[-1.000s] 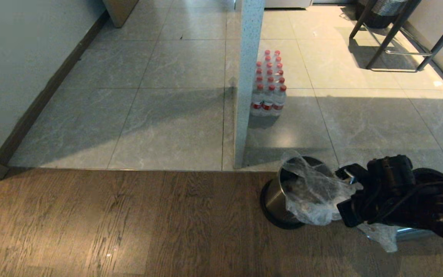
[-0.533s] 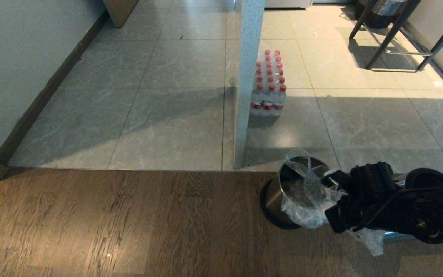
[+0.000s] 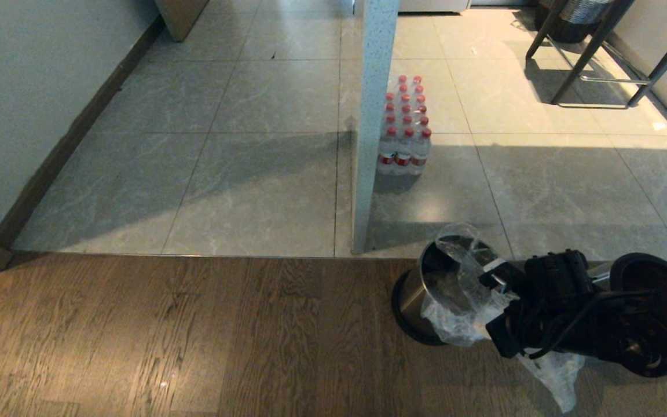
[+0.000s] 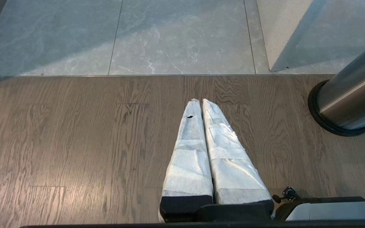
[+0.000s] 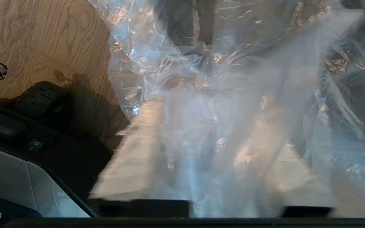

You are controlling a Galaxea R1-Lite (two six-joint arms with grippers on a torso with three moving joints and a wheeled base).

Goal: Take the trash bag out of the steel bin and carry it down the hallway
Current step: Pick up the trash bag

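Observation:
The steel bin (image 3: 413, 296) stands on the wood floor at the edge of the hallway tiles (image 3: 264, 174); the left wrist view shows its side (image 4: 350, 98). A clear crumpled trash bag (image 3: 462, 315) hangs out of its mouth and over its near side, with a tail trailing under my right arm. My right gripper (image 3: 498, 284) is at the bin's rim, in the plastic. In the right wrist view its fingers (image 5: 131, 158) stand apart, with bag film (image 5: 233, 79) draped between and over them. My left gripper (image 4: 200, 101) is shut and empty, parked over the wood floor left of the bin.
A white pillar (image 3: 371, 116) rises just behind the bin, with a pack of red-capped water bottles (image 3: 405, 130) beside it. Dark metal furniture legs (image 3: 594, 63) stand at the far right. A wall with dark skirting (image 3: 67, 145) runs along the left.
My right arm has moved left and lower, closer to the bin's mouth. The bag has sagged down with it and now hangs lower over the bin's near side.

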